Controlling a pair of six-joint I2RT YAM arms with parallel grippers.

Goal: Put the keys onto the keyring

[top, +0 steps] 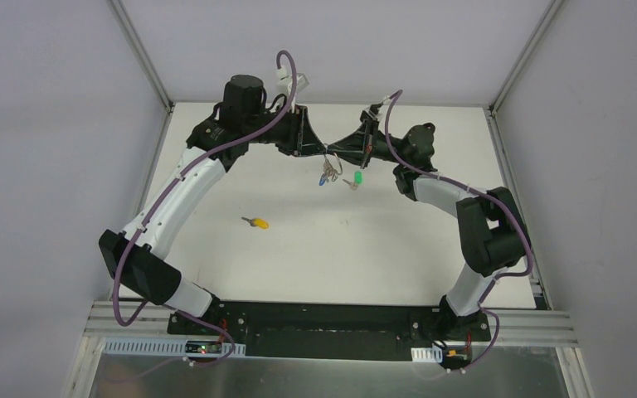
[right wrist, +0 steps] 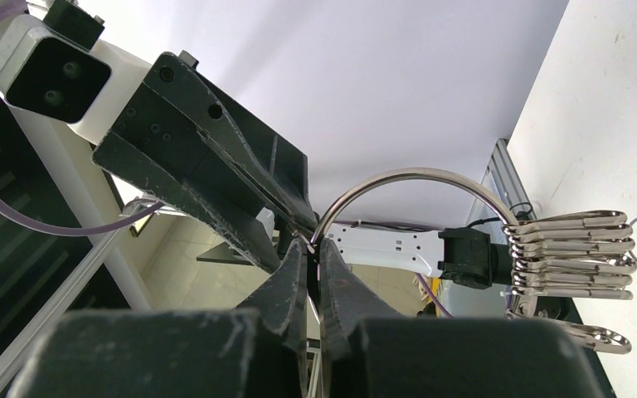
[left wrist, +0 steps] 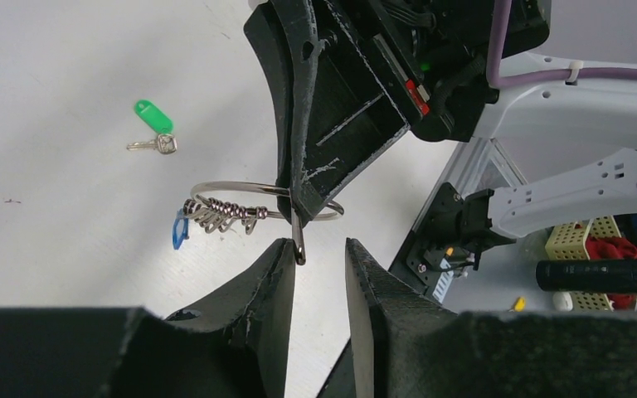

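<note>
Plainly two loose keys lay on desk (top: 340, 249): green-headed key (top: 357, 177) near hanging ring, yellow-headed key (top: 258, 222) well apart, toward left arm's side. One keyring (right wrist: 406, 174), held off desk, carried row of silver metal clips, count unclear, plus one blue-headed key (left wrist: 179, 234). Claws met tip to tip, crowding view. Right claw (right wrist: 315, 249) was clamped on keyring wire. Left claw (left wrist: 319, 257) was slightly apart, wire against one finger.

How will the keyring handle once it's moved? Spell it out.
The keyring is probably stiff: its arc holds round though the right gripper pinches one spot. Its row of silver metal clips hangs loose, so it will likely swing and slide. The thin shiny wire may twist between the pads.
</note>
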